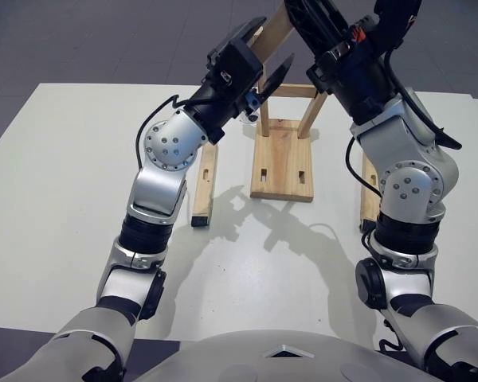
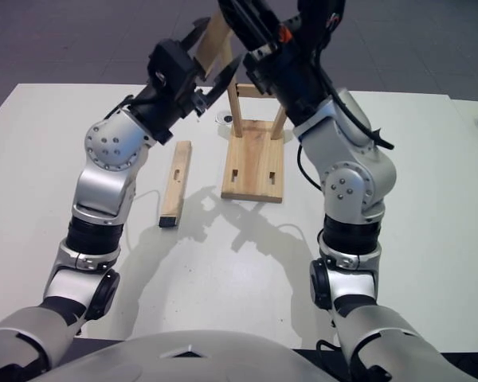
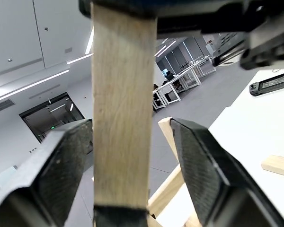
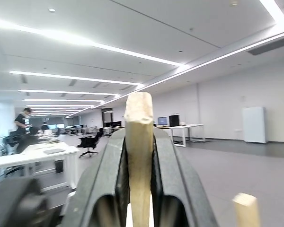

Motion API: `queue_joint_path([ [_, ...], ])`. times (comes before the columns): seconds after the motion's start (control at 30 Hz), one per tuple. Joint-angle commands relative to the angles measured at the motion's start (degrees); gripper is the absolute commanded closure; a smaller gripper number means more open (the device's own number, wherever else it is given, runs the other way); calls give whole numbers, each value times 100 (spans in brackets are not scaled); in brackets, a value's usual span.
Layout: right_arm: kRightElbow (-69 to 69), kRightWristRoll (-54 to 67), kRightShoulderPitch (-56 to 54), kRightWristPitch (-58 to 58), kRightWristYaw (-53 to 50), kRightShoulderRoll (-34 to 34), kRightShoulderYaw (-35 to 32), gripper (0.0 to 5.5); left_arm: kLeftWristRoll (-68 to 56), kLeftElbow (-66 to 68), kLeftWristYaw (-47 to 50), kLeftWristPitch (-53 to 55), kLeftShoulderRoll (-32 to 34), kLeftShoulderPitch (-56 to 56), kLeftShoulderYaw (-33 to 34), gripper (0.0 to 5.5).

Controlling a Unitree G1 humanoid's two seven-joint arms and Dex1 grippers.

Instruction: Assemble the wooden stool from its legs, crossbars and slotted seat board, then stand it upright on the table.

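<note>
The right fingers clamp a pale-grained wooden leg, the left fingers spread apart flanking it, above the flat slotted seat board toward the desk's far edge.

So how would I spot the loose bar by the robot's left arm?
On the white table, find the seat board lying flat in the middle. Just to the robot's left of it lies the wooden bar. Unlike the upright legs at the board's far end, it lies flat, one slot showing.

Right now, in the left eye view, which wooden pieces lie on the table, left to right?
pale wooden leg lying flat → flat slotted wooden seat board → partly hidden pale wooden bar
</note>
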Motion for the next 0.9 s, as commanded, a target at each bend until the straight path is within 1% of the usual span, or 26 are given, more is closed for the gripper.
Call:
queue_joint_path([
  [0.03, -53, -108, 397, 33, -484, -467, -890, 509, -81, 70, -46, 645, 110, 556, 74, 170],
  [0.1, -327, -162, 806, 113, -568, -834, -1341, 509, -388, -228, 239, 1010, -19, 905, 555, 134],
  [0.17, -377, -385, 1271, 195, -916, -1061, -1772, 509, -848, -643, 943, 1532, -414, 1025, 1381, 98],
  [0.2, -310, -576, 1454, 234, -1148, -1122, -1910, 509, -990, -801, 1267, 1720, -568, 1024, 1681, 81],
  [0.27, -363, -1197, 2032, 283, -1634, -1164, -1995, 509, -1501, -936, 1842, 2022, -840, 884, 2400, 46],
  [0.33, -435, -1335, 2450, 325, -1741, -1039, -1965, 509, -1841, -933, 2180, 2171, -957, 842, 2848, 14],
  [0.4, -221, -1392, 2633, 216, -1760, -858, -1953, 509, -1939, -837, 2383, 2193, -997, 851, 2999, 10],
  [0.47, 89, -1297, 2663, 159, -1814, -674, -2130, 509, -1958, -757, 2477, 2142, -1027, 863, 3000, 10],
  [0.6, 595, -620, 2521, 228, -1841, -332, -2639, 509, -2027, -654, 2586, 1991, -1105, 895, 2972, 10],
  [0.73, 1147, -393, 2535, 206, -1970, -220, -2928, 509, -2045, -473, 2583, 1809, -1159, 790, 2863, 10],
  [0.9, 1238, -381, 2662, 131, -1909, -82, -2823, 509, -2037, -161, 2680, 1622, -1140, 657, 2883, 10],
])
